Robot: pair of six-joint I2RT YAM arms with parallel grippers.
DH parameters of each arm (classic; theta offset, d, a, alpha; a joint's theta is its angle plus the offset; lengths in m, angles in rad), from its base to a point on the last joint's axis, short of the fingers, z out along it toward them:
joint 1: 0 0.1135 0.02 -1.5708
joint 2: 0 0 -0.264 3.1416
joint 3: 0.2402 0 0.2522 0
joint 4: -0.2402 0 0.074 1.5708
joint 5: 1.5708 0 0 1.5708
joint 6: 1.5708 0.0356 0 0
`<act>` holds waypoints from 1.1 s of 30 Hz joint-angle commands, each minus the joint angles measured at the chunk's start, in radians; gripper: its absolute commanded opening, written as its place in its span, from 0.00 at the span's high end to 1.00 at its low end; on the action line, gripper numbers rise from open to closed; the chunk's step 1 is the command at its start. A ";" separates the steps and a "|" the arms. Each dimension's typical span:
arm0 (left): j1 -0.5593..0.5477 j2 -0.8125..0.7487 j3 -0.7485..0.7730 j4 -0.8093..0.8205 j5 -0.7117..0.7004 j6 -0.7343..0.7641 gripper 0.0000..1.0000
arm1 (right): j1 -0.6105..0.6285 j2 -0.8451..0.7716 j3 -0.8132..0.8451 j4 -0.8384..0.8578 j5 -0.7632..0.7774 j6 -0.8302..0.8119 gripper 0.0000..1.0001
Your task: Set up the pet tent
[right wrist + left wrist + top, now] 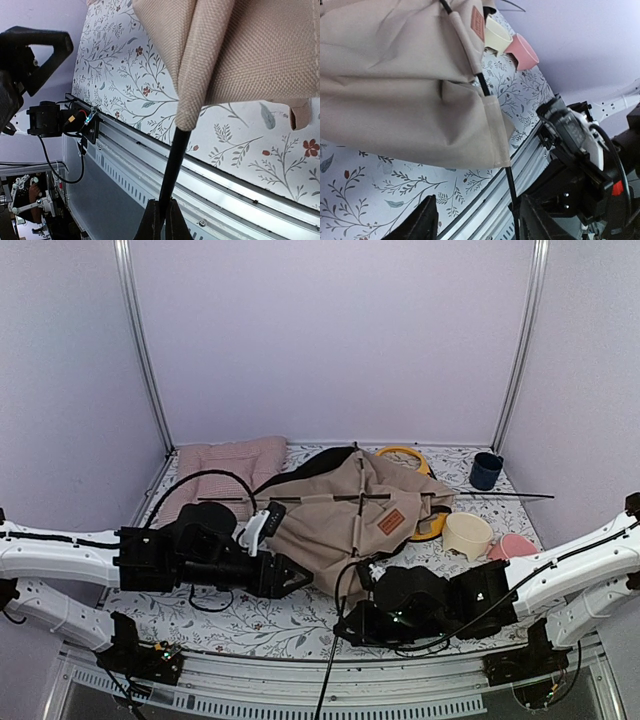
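Tan pet tent point(250, 50) hides the pole point(172, 165) beyond the right hand point(161, 212).

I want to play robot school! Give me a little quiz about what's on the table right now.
1. True or false: the pet tent lies crumpled on the table, not standing up.
2. What does the right gripper pinch? A: the pink bowl. B: a black tent pole. C: the cushion.
3. Fill in the blank: the cup near the table's far right corner is dark ____.

Key: 1 true. 2 B. 3 blue.
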 commanded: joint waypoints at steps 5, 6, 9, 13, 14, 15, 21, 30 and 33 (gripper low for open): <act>-0.068 0.038 0.009 0.067 0.144 0.049 0.50 | -0.116 -0.067 0.069 -0.136 0.045 -0.181 1.00; -0.084 0.034 -0.003 0.083 0.151 0.044 0.50 | -0.125 -0.066 0.077 -0.142 0.043 -0.188 1.00; -0.137 0.034 -0.049 0.131 0.148 0.019 0.50 | -0.152 -0.057 0.099 -0.144 0.023 -0.217 1.00; -0.202 0.061 -0.079 0.184 0.116 -0.013 0.46 | -0.177 -0.017 0.163 -0.155 0.005 -0.265 1.00; -0.216 0.067 -0.077 0.184 0.102 -0.014 0.45 | -0.182 -0.006 0.178 -0.167 0.003 -0.278 1.00; -0.227 0.073 -0.077 0.185 0.092 -0.016 0.44 | -0.187 0.001 0.192 -0.172 0.002 -0.283 1.00; -0.251 0.102 -0.075 0.203 0.071 -0.013 0.45 | -0.209 0.016 0.230 -0.178 -0.010 -0.307 1.00; -0.261 0.174 -0.034 0.223 0.102 0.010 0.54 | -0.212 0.018 0.244 -0.181 0.001 -0.303 1.00; -0.267 0.204 -0.022 0.250 0.117 0.009 0.57 | -0.212 0.016 0.245 -0.184 0.001 -0.301 1.00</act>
